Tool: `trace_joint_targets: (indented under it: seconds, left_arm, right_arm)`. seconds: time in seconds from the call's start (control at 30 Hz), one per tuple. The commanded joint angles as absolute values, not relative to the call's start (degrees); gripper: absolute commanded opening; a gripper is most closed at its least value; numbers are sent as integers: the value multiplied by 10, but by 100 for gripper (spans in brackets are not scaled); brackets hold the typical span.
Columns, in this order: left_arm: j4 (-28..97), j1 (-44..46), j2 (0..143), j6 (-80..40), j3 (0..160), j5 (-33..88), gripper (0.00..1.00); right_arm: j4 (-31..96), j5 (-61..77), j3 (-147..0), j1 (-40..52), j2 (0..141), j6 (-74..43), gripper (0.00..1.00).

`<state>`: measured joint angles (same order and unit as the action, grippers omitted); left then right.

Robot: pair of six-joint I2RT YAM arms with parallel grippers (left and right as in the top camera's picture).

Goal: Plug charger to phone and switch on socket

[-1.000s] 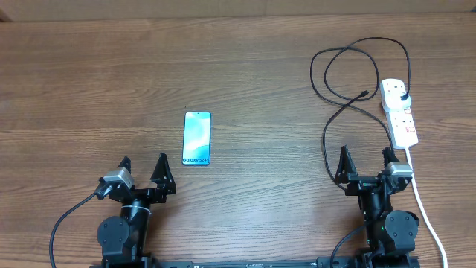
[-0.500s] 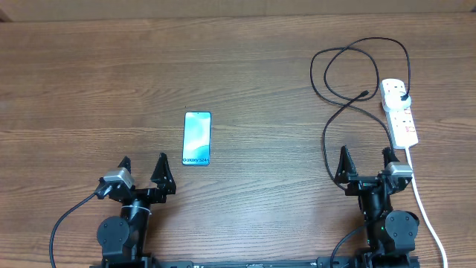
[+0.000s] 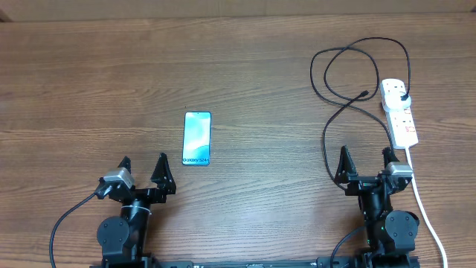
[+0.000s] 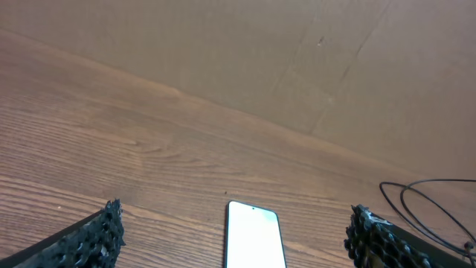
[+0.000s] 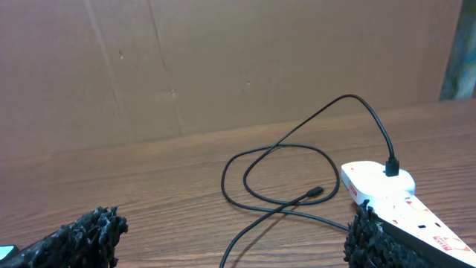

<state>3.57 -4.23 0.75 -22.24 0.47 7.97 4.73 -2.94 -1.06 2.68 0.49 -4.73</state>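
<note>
The phone lies flat on the wooden table, screen up and lit light blue; the left wrist view shows it just ahead between the fingers. My left gripper is open, below and left of the phone. The socket, a white power strip, lies at the far right and appears in the right wrist view too. The black charger is plugged into its far end and loops over the table; its small connector lies free. My right gripper is open just below the socket.
The power strip's thick white cord runs down past the right arm toward the table's front edge. A brown cardboard wall stands at the table's far edge. Bare wood lies between the phone and the cable loops.
</note>
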Motion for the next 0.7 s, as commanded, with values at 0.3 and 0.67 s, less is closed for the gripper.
trace_joint_targets:
  seconds: [0.3, 0.67]
  left_arm:
    - [36, -45, 3, -212, 3, 84, 99]
    - [35, -45, 3, -212, 3, 77, 100]
  right_arm:
    - [45, -27, -4, 29, 2, -48, 100]
    - [46, -27, -4, 29, 2, -48, 100]
